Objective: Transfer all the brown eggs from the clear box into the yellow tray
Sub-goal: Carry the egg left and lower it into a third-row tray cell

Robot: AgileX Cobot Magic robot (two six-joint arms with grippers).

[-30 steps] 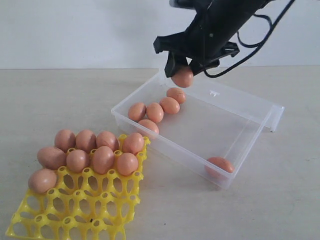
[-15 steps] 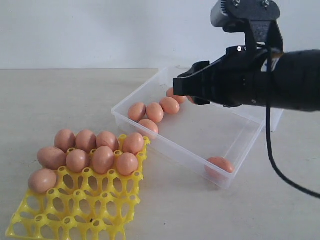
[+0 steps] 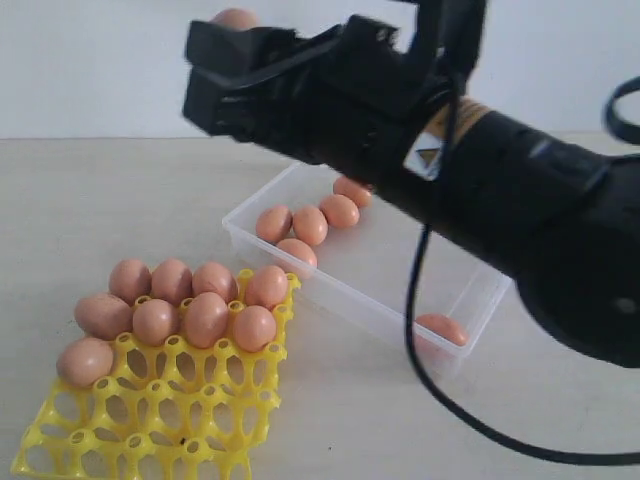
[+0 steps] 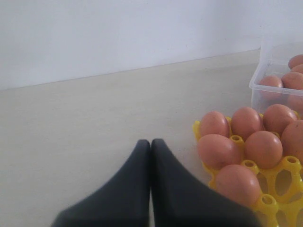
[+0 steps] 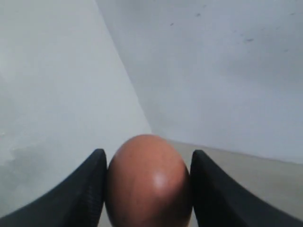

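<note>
My right gripper [image 5: 147, 163] is shut on one brown egg [image 5: 147, 182], which fills the gap between both fingers. In the exterior view that held egg [image 3: 235, 17] shows at the top, above the black right gripper [image 3: 232, 35], high over the table and left of the clear box [image 3: 345, 291]. Several brown eggs [image 3: 310, 225] lie in the box's far corner and one egg [image 3: 440, 327] in its near right corner. The yellow tray [image 3: 150, 430] at lower left carries several eggs [image 3: 205, 318] in its back rows. My left gripper [image 4: 150, 142] is shut and empty, low beside the tray [image 4: 279, 182].
The right arm's thick black body [image 3: 520, 200] and its cable [image 3: 415, 330] hang across the box and hide much of it. The box's far right corner is hidden behind the arm. A pale wall [image 3: 100, 60] backs the table.
The right arm has swung from above the box's far corner to the left and up with the egg, coming much closer to the exterior camera. Eggs in tray and box have not moved.
</note>
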